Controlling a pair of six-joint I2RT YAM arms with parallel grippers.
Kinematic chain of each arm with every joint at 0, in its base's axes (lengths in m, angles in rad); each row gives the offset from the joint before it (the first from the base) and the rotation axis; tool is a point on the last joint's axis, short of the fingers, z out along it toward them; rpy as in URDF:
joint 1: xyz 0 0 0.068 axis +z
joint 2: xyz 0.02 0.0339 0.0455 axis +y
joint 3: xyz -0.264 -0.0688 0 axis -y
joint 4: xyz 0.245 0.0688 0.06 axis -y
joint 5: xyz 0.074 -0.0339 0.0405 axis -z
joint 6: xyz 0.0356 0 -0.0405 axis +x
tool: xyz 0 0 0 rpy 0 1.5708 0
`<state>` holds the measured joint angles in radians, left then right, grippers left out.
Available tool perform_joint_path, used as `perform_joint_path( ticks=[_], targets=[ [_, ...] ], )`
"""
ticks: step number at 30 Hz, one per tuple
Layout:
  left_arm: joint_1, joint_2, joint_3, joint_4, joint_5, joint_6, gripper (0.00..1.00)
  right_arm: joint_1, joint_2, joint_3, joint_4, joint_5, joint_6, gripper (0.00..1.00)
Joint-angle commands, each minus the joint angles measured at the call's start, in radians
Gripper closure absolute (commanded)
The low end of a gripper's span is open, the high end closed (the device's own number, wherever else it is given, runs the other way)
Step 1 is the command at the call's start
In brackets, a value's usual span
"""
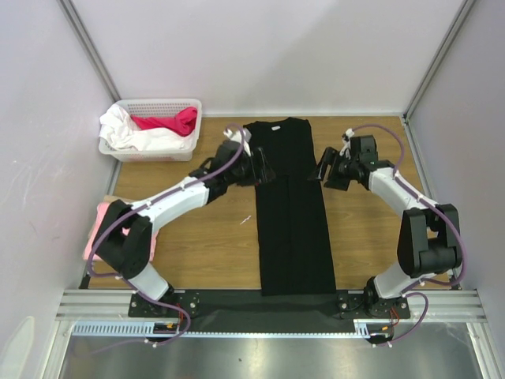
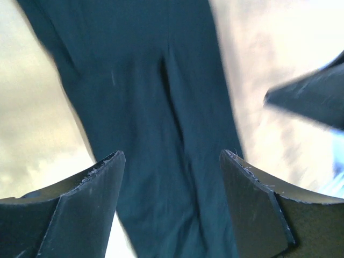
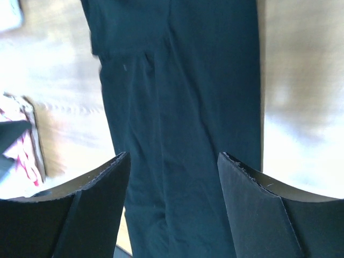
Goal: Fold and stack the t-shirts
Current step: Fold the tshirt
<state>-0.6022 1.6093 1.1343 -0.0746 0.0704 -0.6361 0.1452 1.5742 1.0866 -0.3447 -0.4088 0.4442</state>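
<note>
The black t-shirt [image 1: 290, 207] lies flat on the wooden table, folded lengthwise into a long narrow strip with its collar at the far end. My left gripper [image 1: 265, 171] is open and empty at the strip's left edge near the top. My right gripper [image 1: 322, 168] is open and empty at its right edge. The left wrist view shows open fingers [image 2: 91, 199] over the dark cloth [image 2: 156, 97]. The right wrist view shows the same over the cloth [image 3: 183, 80]. The light pink shirt [image 1: 95, 229] lies at the table's left edge, partly hidden behind the left arm.
A white basket [image 1: 150, 150] at the back left holds white and red cloth. Bare wood [image 1: 209, 237] lies on both sides of the black strip. Walls enclose the table on the left, back and right. The right gripper's finger shows in the left wrist view [image 2: 317, 97].
</note>
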Motion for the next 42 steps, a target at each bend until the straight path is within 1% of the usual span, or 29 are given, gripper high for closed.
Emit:
perform_joint_path(
  ticks=[1,4,6,8,11,12,13,14,16,17,19,20,22,23,24,25,27,28,29,30,31,33,34,36,37,38,40,41,42],
  targets=[
    [-0.030,-0.055,-0.062,-0.031,0.051,0.023,0.23,0.024,-0.083,-0.069,0.052,-0.004,0.051,0.28],
    [-0.048,-0.095,-0.114,-0.022,0.017,0.036,0.22,0.045,-0.126,-0.114,0.050,0.022,0.076,0.28],
    [-0.070,-0.140,-0.183,-0.010,-0.009,0.042,0.21,0.048,-0.170,-0.172,0.041,0.048,0.079,0.27],
    [-0.080,-0.187,-0.218,-0.014,-0.029,0.024,0.20,0.048,-0.210,-0.198,0.029,0.067,0.088,0.27],
    [-0.099,-0.244,-0.297,-0.010,-0.067,-0.010,0.20,0.050,-0.325,-0.258,0.027,0.102,0.103,0.25],
    [-0.105,-0.288,-0.318,-0.007,-0.101,-0.046,0.18,0.050,-0.354,-0.296,0.023,0.114,0.111,0.24],
    [-0.114,-0.311,-0.358,0.008,-0.107,-0.060,0.16,0.050,-0.418,-0.313,0.018,0.135,0.113,0.22],
    [-0.122,-0.331,-0.375,0.015,-0.121,-0.069,0.11,0.050,-0.449,-0.332,-0.002,0.148,0.117,0.21],
    [-0.155,-0.394,-0.418,0.018,-0.150,-0.074,0.10,0.050,-0.550,-0.385,-0.025,0.174,0.131,0.18],
    [-0.171,-0.419,-0.432,0.018,-0.191,-0.080,0.07,0.050,-0.589,-0.408,-0.027,0.182,0.139,0.18],
    [-0.206,-0.471,-0.464,-0.011,-0.221,-0.097,0.03,0.050,-0.650,-0.493,-0.020,0.194,0.171,0.15],
    [-0.214,-0.483,-0.469,-0.037,-0.234,-0.143,0.02,0.050,-0.704,-0.519,-0.017,0.192,0.183,0.15],
    [-0.237,-0.515,-0.491,-0.108,-0.239,-0.203,0.03,0.048,-0.741,-0.576,-0.031,0.162,0.215,0.15],
    [-0.249,-0.528,-0.505,-0.117,-0.241,-0.271,0.03,0.050,-0.762,-0.593,-0.037,0.148,0.221,0.15],
    [-0.266,-0.541,-0.522,-0.119,-0.241,-0.305,0.04,0.051,-0.775,-0.606,-0.043,0.121,0.228,0.15],
    [-0.309,-0.566,-0.565,-0.090,-0.248,-0.332,0.04,0.053,-0.784,-0.631,-0.056,0.108,0.229,0.16],
    [-0.369,-0.591,-0.609,-0.067,-0.288,-0.449,0.05,0.053,-0.804,-0.651,-0.080,0.097,0.225,0.16],
    [-0.436,-0.598,-0.652,-0.039,-0.343,-0.486,0.05,0.054,-0.809,-0.669,-0.118,0.102,0.222,0.16],
    [-0.467,-0.609,-0.671,-0.030,-0.365,-0.561,0.07,0.054,-0.816,-0.677,-0.135,0.107,0.209,0.17],
    [-0.496,-0.611,-0.686,-0.024,-0.388,-0.592,0.07,0.056,-0.832,-0.688,-0.149,0.113,0.203,0.17],
    [-0.551,-0.611,-0.709,-0.028,-0.423,-0.623,0.08,0.054,-0.844,-0.697,-0.175,0.114,0.202,0.17],
    [-0.605,-0.605,-0.726,-0.045,-0.461,-0.729,0.09,0.056,-0.882,-0.734,-0.185,0.101,0.212,0.17],
    [-0.661,-0.604,-0.746,-0.042,-0.477,-0.764,0.10,0.056,-0.896,-0.744,-0.178,0.090,0.218,0.19],
    [-0.717,-0.594,-0.757,-0.039,-0.518,-0.864,0.12,0.056,-0.919,-0.766,-0.183,0.085,0.240,0.19],
    [-0.770,-0.586,-0.757,-0.039,-0.538,-0.893,0.14,0.056,-0.936,-0.771,-0.191,0.088,0.244,0.19],
    [-0.792,-0.575,-0.757,-0.036,-0.555,-0.942,0.15,0.056,-0.942,-0.769,-0.197,0.093,0.246,0.20],
    [-0.843,-0.534,-0.743,-0.022,-0.567,-0.977,0.16,0.056,-0.953,-0.764,-0.209,0.103,0.237,0.19],
    [-0.860,-0.520,-0.737,-0.028,-0.577,-1.022,0.19,0.056,-0.953,-0.761,-0.212,0.103,0.232,0.19],
    [-0.872,-0.487,-0.729,-0.031,-0.572,-1.043,0.20,0.056,-0.951,-0.760,-0.215,0.103,0.228,0.19]
  ],
)
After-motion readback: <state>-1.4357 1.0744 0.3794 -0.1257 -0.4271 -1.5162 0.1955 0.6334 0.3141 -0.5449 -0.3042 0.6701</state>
